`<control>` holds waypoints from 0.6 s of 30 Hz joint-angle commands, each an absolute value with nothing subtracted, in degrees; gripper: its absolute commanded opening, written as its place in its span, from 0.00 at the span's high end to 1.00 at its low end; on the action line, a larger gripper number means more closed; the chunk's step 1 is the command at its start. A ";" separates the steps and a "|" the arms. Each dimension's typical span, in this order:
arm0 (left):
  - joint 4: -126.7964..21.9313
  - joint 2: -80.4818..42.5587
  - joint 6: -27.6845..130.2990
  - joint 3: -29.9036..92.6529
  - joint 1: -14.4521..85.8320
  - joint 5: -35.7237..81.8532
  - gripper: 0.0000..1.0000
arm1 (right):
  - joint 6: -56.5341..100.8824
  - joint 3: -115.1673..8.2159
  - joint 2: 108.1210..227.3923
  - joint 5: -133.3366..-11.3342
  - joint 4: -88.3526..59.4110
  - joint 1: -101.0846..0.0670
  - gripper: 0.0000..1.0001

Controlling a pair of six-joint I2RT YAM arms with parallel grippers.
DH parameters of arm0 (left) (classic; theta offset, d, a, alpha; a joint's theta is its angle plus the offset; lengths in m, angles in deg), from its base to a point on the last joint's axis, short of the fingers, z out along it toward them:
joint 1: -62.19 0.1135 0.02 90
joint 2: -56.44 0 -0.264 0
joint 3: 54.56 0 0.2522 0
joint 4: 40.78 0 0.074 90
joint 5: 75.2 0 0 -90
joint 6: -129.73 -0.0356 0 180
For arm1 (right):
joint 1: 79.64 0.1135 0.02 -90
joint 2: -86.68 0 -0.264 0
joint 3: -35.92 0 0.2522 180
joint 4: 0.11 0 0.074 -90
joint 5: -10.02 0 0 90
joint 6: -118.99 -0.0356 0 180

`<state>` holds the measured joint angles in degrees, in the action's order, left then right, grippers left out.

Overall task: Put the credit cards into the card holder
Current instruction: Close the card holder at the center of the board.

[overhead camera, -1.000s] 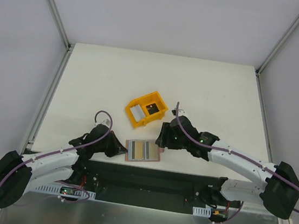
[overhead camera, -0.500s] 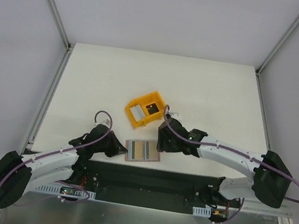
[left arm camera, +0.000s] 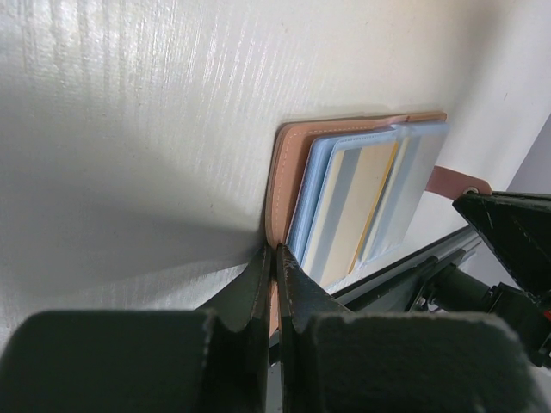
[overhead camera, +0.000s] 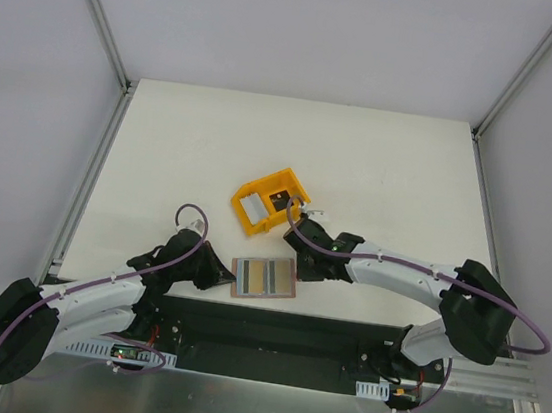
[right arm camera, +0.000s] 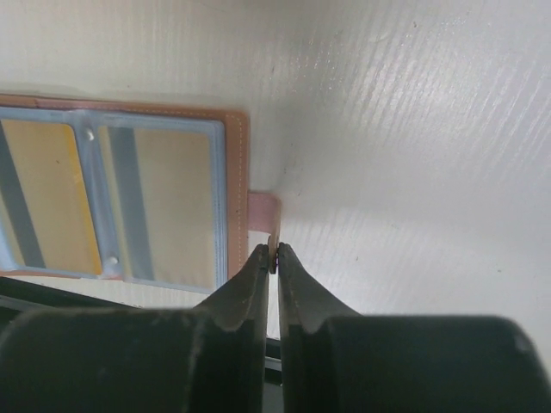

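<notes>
Here, the left gripper point(left arm camera: 275, 258) is closed tight on the brown left border of the card holder point(left arm camera: 282, 172). Its fingers meet over the leather at the holder's 9 o'clock side as the top view shows it. The right gripper point(right arm camera: 272, 256) is narrowed to a pinch on the tab clasp point(right arm camera: 263, 209), which sticks out from the holder at 3 o'clock. Between the two, the card holder lies open and flat on the white worktop point(overhead camera: 381, 169), close to its near edge. Its clear sleeves show yellowish, grey-striped credit cards point(right arm camera: 164, 198) tucked inside. At about 12 o'clock from the holder, near but apart, stands a yellow bin point(overhead camera: 253, 226) with one pale card point(overhead camera: 252, 207) and a small dark item point(overhead camera: 279, 199) in it.
</notes>
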<state>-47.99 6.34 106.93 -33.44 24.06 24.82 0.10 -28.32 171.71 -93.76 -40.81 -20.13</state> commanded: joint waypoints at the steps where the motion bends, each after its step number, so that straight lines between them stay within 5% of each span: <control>1: -50.84 5.91 105.12 -32.27 24.66 25.26 1.00 | 0.16 -28.73 170.35 -95.79 -41.04 -19.96 0.97; 18: -59.02 4.42 93.70 -15.93 24.40 32.47 1.00 | -3.44 -16.17 159.37 -91.58 -22.94 -19.96 1.00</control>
